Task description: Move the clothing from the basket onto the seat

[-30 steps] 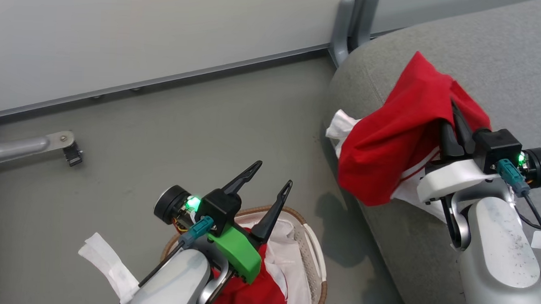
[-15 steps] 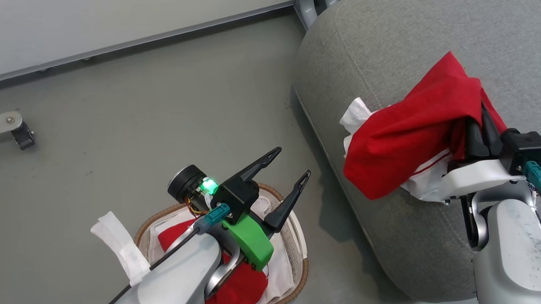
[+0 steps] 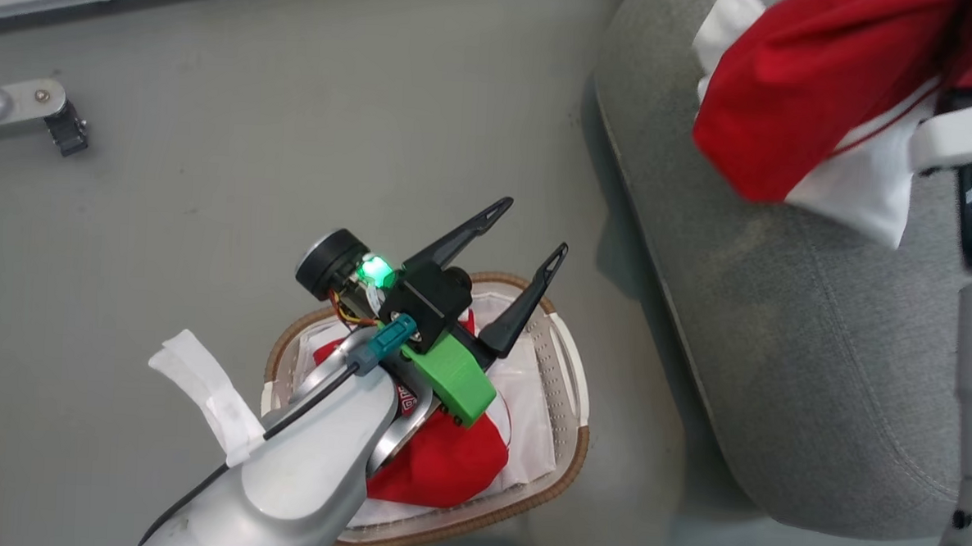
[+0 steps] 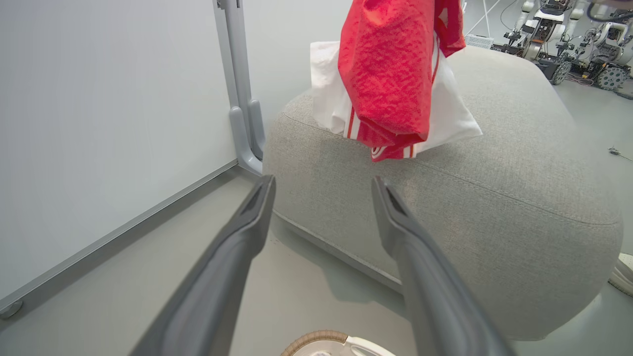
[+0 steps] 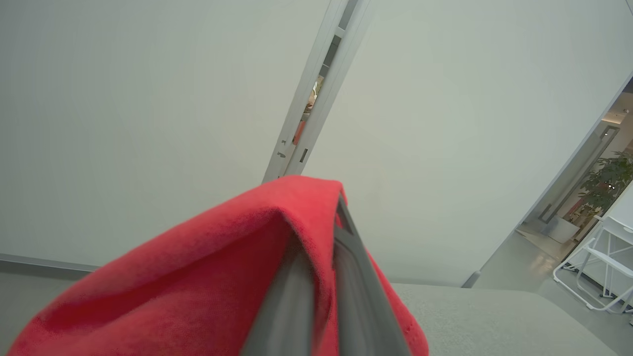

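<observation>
The red garment (image 3: 806, 90) is seen in the upper right of the head view. It is pinched by the right tool (image 5: 326, 232), whose two fingers are pressed together on the cloth (the red cloth is draped right over them in the right wrist view). The garment is hung over the grey seat (image 3: 818, 361), close to its rounded edge. Whether the cloth touches the seat cannot be told.

The left tool (image 3: 535, 226) is seen in the middle of the head view, above the basket (image 3: 563, 481). Its fingers are spread apart and nothing is between them. More red clothing (image 3: 445, 460) is left in the basket, on a white sheet (image 3: 530, 398), at the bottom middle.

The step in hand is judged to be the setting down of the garment on the seat. To do it well, the garment should be carried in over the seat, away from the edge, so that it is not pulled down to the floor (image 3: 211, 171) by its own weight. It should be lowered until most of the cloth is lying on the cushion. Only then should the fingers be opened. After that the tool should be lifted straight up, so the soft cloth is not caught and dragged along.
</observation>
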Tool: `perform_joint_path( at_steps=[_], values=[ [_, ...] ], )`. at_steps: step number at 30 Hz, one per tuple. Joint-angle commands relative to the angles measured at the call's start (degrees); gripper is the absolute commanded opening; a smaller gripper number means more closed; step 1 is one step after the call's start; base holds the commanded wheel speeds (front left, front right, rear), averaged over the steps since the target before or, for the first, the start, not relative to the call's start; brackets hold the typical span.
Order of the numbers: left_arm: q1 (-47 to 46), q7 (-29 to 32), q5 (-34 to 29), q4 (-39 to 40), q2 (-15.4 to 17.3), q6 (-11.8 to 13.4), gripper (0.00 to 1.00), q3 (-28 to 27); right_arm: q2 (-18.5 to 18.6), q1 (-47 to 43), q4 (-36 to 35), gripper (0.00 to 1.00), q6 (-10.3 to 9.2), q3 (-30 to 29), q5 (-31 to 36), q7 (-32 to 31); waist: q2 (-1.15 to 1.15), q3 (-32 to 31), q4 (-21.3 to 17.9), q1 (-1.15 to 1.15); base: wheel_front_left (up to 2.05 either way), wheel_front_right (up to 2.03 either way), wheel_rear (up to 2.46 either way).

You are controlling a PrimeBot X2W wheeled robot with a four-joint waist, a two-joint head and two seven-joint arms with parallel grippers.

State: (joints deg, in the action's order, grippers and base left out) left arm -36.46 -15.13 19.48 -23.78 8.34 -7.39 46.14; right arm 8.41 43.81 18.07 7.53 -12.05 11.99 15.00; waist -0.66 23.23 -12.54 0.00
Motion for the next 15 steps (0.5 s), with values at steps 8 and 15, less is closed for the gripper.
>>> perform_joint_path(
  at_steps=[8,15],
  values=[
    [-3.48,-0.03,-3.06,2.32,0.4,-0.15,1.0,-1.01,11.95,14.94,3.18,0.0,-0.08,-4.69,3.27,0.28,0.66,11.11,8.14,0.0,0.0,0.0,0.0],
    [-5.47,-0.03,-4.4,3.79,-0.16,-0.15,1.0,0.06,19.04,21.15,11.14,0.0,-0.08,-14.48,7.39,0.28,0.66,15.68,10.9,0.0,0.0,0.0,0.0]
  ],
)
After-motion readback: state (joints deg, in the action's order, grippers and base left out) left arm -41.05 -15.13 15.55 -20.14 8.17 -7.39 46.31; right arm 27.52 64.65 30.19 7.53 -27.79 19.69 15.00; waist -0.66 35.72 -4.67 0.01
